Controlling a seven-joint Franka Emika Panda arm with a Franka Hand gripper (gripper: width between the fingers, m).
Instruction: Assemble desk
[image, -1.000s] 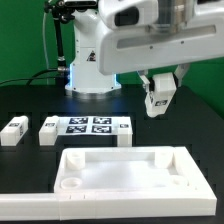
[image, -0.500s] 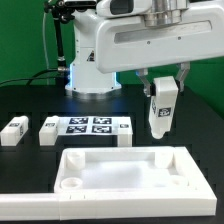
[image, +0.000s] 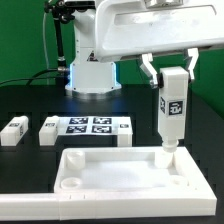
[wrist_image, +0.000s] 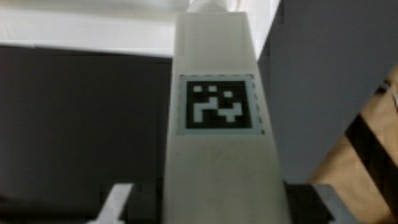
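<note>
My gripper (image: 170, 72) is shut on the upper part of a white block leg (image: 173, 108) that hangs upright, its black-and-white tag facing the camera. The leg's narrow lower end reaches the far right corner of the white desk panel (image: 120, 158), which lies at the front with its raised rim up. Whether the end sits in the corner socket I cannot tell. In the wrist view the leg (wrist_image: 222, 140) fills the middle between the gripper's (wrist_image: 224, 208) fingers (wrist_image: 121, 205). Two more legs (image: 13, 131) (image: 49, 130) lie at the exterior view's left.
The marker board (image: 95, 127) lies flat behind the panel, next to the two loose legs. The robot's white base (image: 90, 72) stands at the back. A round socket (image: 72, 186) shows in the panel's near left corner.
The held leg has swung from tilted to upright. It has moved toward the exterior view's right and slightly up, to the panel's far right corner. The grip has not changed.
</note>
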